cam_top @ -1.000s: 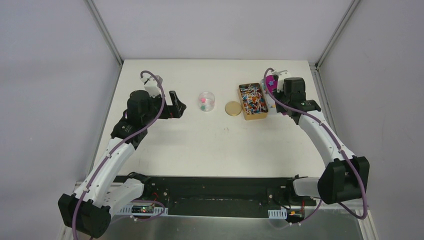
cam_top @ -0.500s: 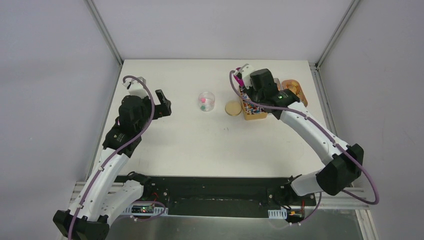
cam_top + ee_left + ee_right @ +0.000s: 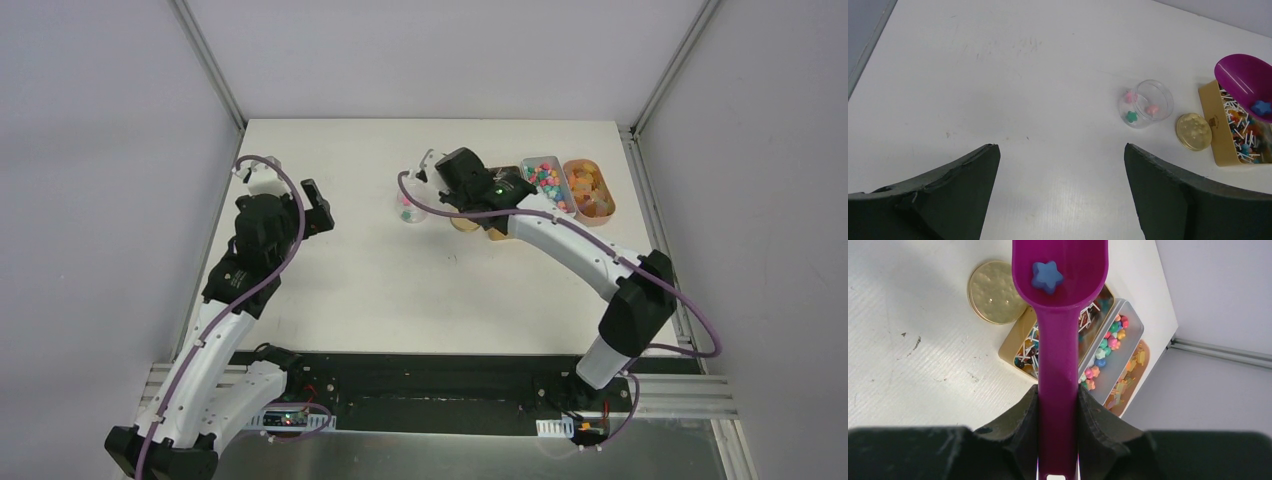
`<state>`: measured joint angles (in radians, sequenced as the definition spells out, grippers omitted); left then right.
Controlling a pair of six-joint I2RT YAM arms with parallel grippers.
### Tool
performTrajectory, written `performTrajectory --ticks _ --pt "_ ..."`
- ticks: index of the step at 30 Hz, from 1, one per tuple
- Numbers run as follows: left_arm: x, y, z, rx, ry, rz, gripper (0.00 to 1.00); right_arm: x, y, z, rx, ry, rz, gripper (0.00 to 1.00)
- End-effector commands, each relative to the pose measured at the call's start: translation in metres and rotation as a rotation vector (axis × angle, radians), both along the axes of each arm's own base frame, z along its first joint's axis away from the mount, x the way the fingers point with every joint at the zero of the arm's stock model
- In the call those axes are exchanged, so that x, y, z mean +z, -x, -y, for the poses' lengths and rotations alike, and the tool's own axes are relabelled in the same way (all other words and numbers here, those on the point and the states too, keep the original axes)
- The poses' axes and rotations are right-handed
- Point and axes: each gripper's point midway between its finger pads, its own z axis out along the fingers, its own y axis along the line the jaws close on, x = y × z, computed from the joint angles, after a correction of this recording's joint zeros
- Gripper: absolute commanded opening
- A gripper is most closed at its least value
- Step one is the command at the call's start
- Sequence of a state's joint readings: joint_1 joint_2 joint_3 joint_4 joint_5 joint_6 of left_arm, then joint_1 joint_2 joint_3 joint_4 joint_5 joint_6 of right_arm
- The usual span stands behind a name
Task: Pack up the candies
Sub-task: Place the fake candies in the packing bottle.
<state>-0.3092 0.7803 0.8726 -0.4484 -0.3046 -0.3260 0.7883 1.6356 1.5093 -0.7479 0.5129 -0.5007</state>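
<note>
Clamping the purple scoop (image 3: pixel 1058 355) by its handle with my right gripper (image 3: pixel 1058 400), I see one blue candy (image 3: pixel 1047 276) in its bowl; the clear jar (image 3: pixel 1146 104) nearby holds three more. My left gripper (image 3: pixel 1060 150) hangs wide apart.

Open table (image 3: pixel 330 290) lies ahead of the left gripper (image 3: pixel 1060 148), whose jaws are spread wide, giving a straight run to the clear jar (image 3: pixel 1146 102). Past the jar it's crowded: the gold lid (image 3: pixel 1193 131) sits just beside it, then the gold tin (image 3: pixel 1220 150). The right arm (image 3: pixel 560 235) hangs across both. The right gripper (image 3: pixel 1058 396) clamps the purple scoop (image 3: pixel 1058 315) above them, blocking the way in from overhead. The candy tray (image 3: pixel 1135 332) and orange tray (image 3: pixel 1147 346) line the far right.
</note>
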Motion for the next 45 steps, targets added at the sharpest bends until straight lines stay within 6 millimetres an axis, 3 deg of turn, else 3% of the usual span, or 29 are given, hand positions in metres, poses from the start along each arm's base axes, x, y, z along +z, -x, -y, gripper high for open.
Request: performTrajectory --ticks 1,19,28,36,45 --pt "0.022 0.002 -0.005 0.031 0.012 0.057 0.99 0.025 -0.010 -0.011 0.007 0.066 0.073 0.00" --pt "0.025 0.006 -0.010 0.061 0.010 0.070 0.99 -0.002 -0.008 -0.065 0.099 0.357 0.095 0.00" --pt "0.027 0.007 -0.013 0.076 0.010 0.077 0.99 -0.003 -0.008 -0.066 0.090 0.423 0.099 0.00" --pt "0.025 0.007 -0.017 0.110 0.019 0.067 0.99 0.004 0.000 -0.058 0.074 0.376 0.084 0.00" --pt "0.019 0.002 0.014 -0.020 0.103 0.045 0.91 0.019 0.030 -0.055 0.066 0.013 -0.033 0.00"
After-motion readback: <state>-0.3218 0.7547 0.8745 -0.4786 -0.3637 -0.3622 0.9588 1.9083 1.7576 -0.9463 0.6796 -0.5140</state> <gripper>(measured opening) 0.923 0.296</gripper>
